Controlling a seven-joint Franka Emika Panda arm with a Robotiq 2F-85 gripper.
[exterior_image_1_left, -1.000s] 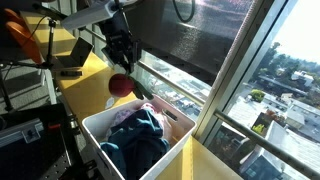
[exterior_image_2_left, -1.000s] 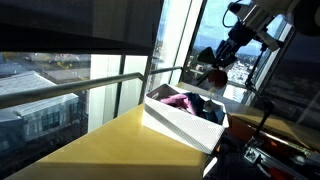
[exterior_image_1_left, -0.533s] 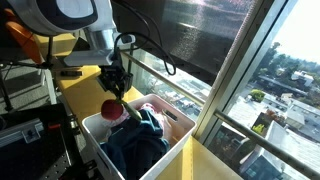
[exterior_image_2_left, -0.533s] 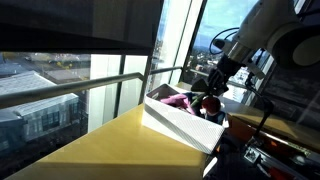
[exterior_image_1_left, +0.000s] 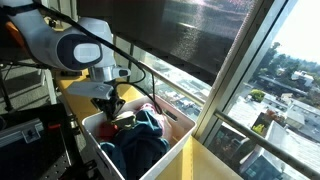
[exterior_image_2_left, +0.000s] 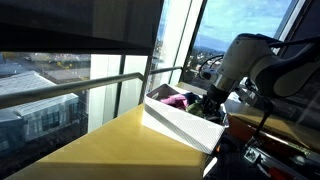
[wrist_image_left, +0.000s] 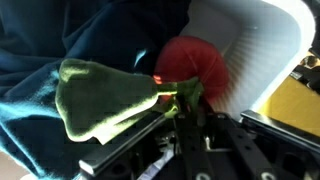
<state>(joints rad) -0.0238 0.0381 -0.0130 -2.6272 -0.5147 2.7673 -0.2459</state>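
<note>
Wrist view first: the red bundle (wrist_image_left: 195, 68) sits right ahead of my gripper (wrist_image_left: 185, 105), a rounded, bright red lump, soft-looking and lit warm on its left edge. It's down inside the white bin (wrist_image_left: 265, 50), against the ribbed wall, resting on the clothes. Just beside it, joined to it, lies its leafy green top (wrist_image_left: 100, 95), flat and olive, spread over a dark blue garment (wrist_image_left: 60, 35). The fingers meet where red and green join, close together, but I cannot tell whether they pinch the fabric or only brush it. In an exterior view the gripper (exterior_image_1_left: 110, 108) is lowered into the bin (exterior_image_1_left: 95, 135). My count: one red bundle with a leafy green top, one dark blue garment, one bin.
</note>
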